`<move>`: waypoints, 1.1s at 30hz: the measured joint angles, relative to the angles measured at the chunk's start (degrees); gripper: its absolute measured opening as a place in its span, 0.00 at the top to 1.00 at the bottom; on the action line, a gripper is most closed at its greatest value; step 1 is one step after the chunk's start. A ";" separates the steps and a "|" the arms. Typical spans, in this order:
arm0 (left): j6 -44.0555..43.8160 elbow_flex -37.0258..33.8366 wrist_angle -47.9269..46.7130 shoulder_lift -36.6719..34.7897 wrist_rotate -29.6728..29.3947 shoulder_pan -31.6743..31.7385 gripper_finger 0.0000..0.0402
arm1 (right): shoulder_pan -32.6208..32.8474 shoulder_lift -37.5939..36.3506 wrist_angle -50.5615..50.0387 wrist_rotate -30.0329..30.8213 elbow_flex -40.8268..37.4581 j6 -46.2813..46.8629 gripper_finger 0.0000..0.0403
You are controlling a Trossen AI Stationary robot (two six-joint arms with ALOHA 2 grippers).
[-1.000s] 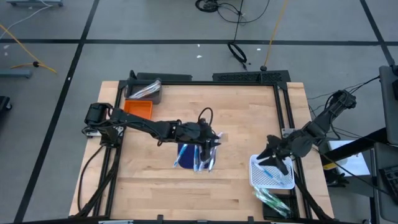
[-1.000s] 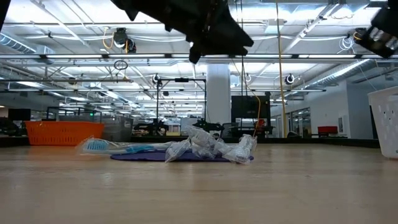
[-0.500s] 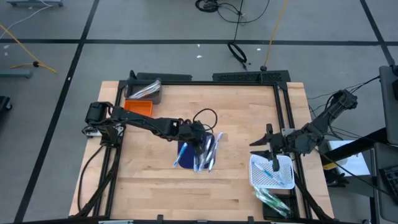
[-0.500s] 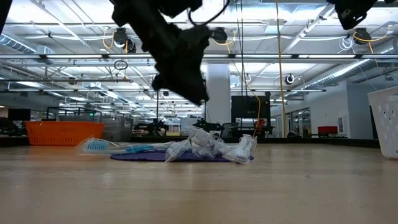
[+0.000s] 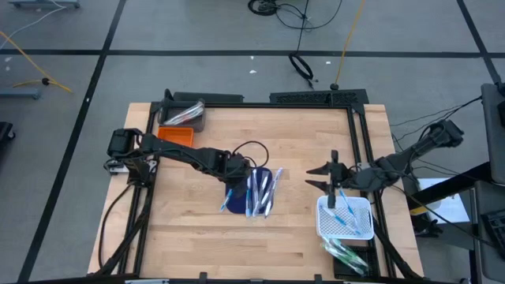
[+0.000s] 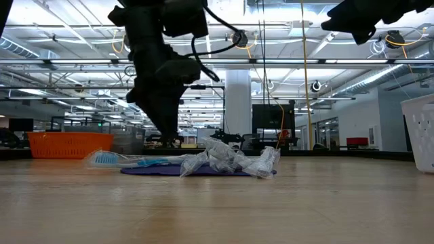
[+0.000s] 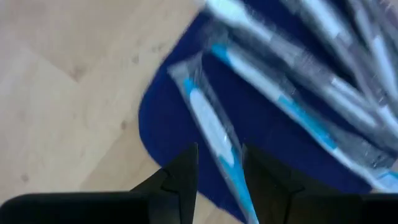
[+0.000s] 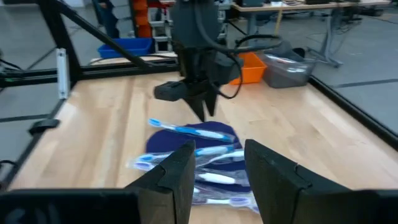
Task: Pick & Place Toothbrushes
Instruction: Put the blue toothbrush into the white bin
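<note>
On blue mat (image 5: pixel 237 197), clear-wrapped blue-white toothbrushes (image 5: pixel 259 192)

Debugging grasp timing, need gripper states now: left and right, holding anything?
Left gripper: open, empty, low over a wrapped toothbrush on the blue mat.
Right gripper: open, empty, above the white basket.
</note>
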 joint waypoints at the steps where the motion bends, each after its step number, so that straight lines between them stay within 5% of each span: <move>1: -0.61 -0.44 -0.10 0.00 0.84 0.00 0.69 | -0.49 0.23 -0.04 -0.05 0.00 -0.02 0.68; 20: -7.09 -6.85 8.28 0.00 4.86 -1.91 0.69 | -2.92 4.68 0.13 -0.30 0.00 -0.04 0.68; 33: -11.53 -9.83 9.54 0.00 2.28 -3.52 0.69 | -2.92 5.80 2.23 -0.33 0.00 -0.24 0.68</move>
